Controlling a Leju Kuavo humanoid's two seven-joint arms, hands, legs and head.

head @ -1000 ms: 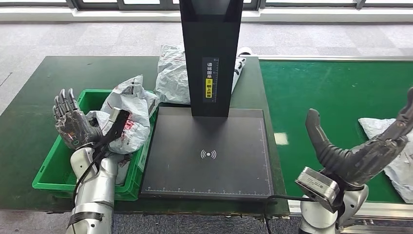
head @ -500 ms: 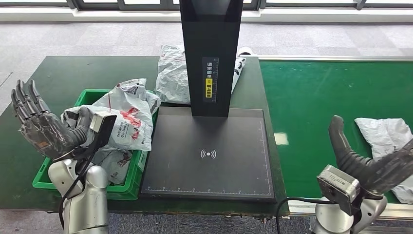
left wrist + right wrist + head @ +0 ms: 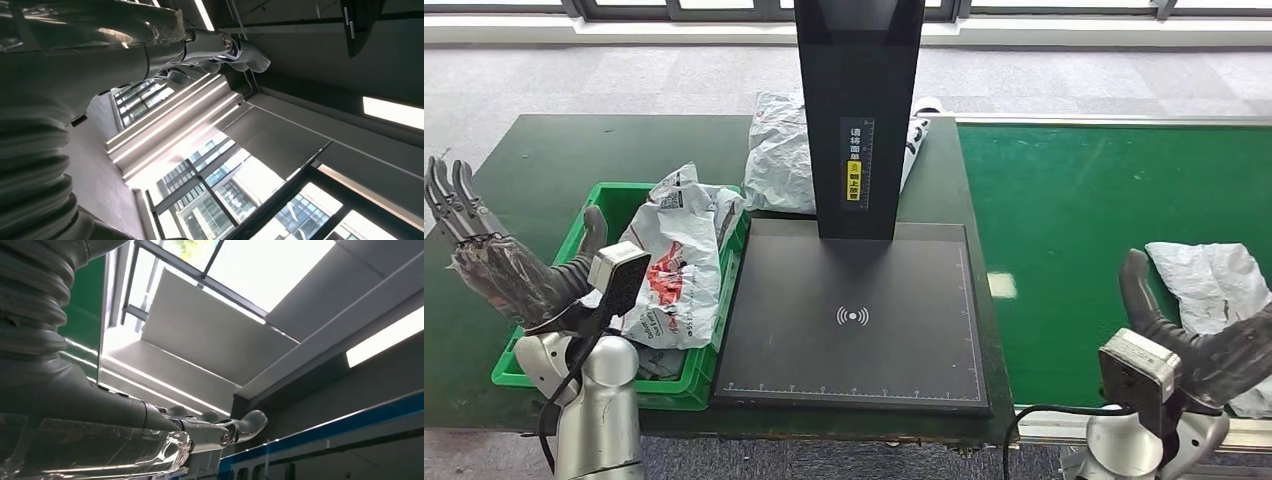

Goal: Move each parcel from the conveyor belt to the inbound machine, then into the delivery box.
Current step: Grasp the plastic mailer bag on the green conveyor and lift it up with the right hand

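While both hands hang open and empty, parcels lie on belt, table and in the box.
Largest, the green conveyor belt point(image 3: 1084, 230) carries a grey parcel point(image 3: 1214, 285) beside the spread right hand point(image 3: 1214, 345); the black inbound machine point(image 3: 854, 310) with its tall column stands between; another parcel point(image 3: 776, 150) lies behind it; the green delivery box point(image 3: 564, 375) holds a printed parcel point(image 3: 679, 260) near the splayed left hand point(image 3: 494, 265).

Even daylight fills the head view, sharp throughout, with soft shadows and a dull sheen on the black scanner plate point(image 3: 852, 310). Both wrist views look up into glare: windows point(image 3: 220, 200) beyond the left hand point(image 3: 65, 60) and a window beyond the right hand point(image 3: 75, 405) wash out white, and nearby ribbed covers blur.
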